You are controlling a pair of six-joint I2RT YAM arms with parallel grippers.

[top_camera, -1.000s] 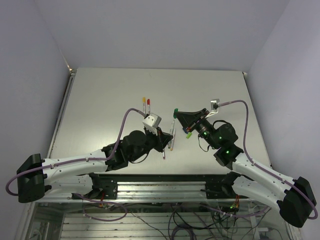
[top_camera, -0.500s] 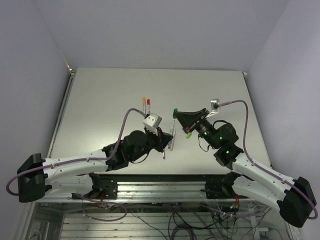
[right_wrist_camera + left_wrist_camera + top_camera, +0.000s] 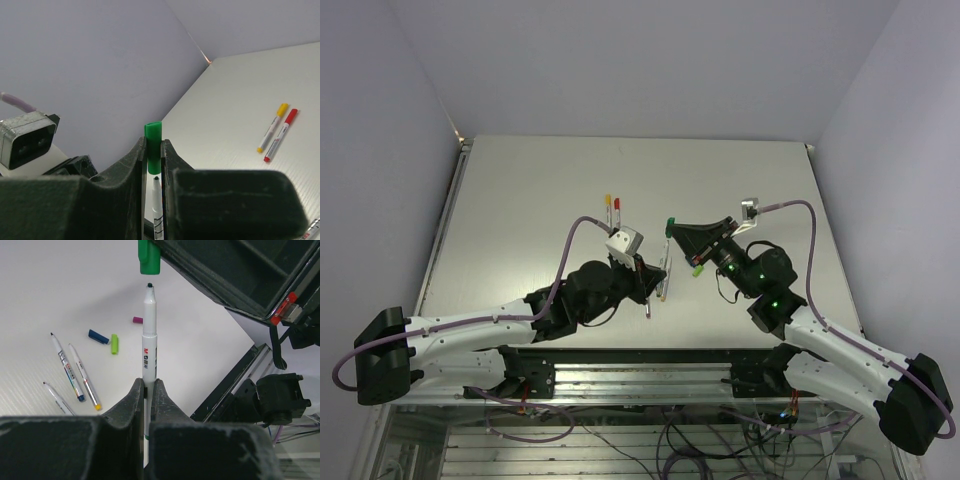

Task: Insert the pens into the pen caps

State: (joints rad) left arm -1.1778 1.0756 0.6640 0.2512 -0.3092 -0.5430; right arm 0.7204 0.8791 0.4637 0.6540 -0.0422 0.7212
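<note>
- The step in hand is putting one pen into its cap, up in the air above the middle of the table (image 3: 540, 180), a bit toward its near edge.
- The left gripper (image 3: 148, 385) is squeezed tight on a pen (image 3: 149, 340). The pen stands straight up with its dark tip on top.
- The right gripper (image 3: 153, 150) is nearly closed and pinches the green cap (image 3: 149, 260). The cap's open end points down at the pen.
- The tip sits right under the cap. They line up well but do not touch yet; there is a small gap.
- Next, I think the pen and cap need to come straight together, slowly, so the tip goes in and does not bump the cap's edge. Then a firm push should snap it shut.
- A yellow pen (image 3: 608, 207) and a red pen (image 3: 617, 209) lie side by side near the middle of the table with caps on, so they look done.
- Still waiting on the table are three bare pens (image 3: 84, 376), a blue cap (image 3: 98, 336), a light green cap (image 3: 114, 344) and a pink cap (image 3: 137, 319).
- Compared with a second ago, almost nothing differs. Both arms stay in nearly the same spot, and the green cap has crept only a tiny bit toward the pen.
</note>
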